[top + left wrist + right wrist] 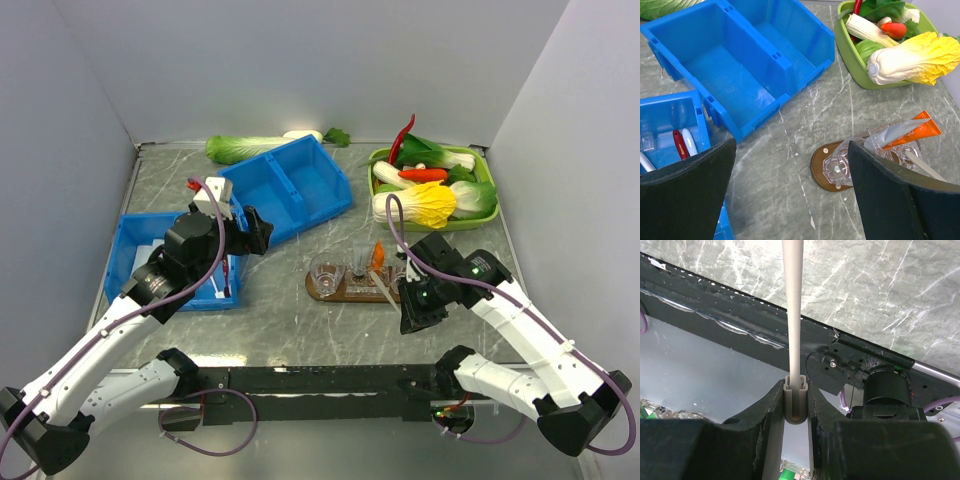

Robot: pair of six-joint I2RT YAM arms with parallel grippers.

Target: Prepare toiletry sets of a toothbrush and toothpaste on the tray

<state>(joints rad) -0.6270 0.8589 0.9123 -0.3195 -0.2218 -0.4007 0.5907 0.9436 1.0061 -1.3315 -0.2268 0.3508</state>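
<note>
- My right pincer (796,407) is almost closed. It pinches the end of a pale grey brush (792,305).
- My left pincer (790,200) is wide and holds nothing.
- The tray (819,172) with cups (839,161) sits just to its right. An orange tube (922,131) stands in one cup.
- I can't read any writing.
- The left wrist view shows a red brush (680,145) in the blue bin (699,122), left of that pincer.

Right gripper (796,402) clamped on pale brush (792,300) end.
</note>
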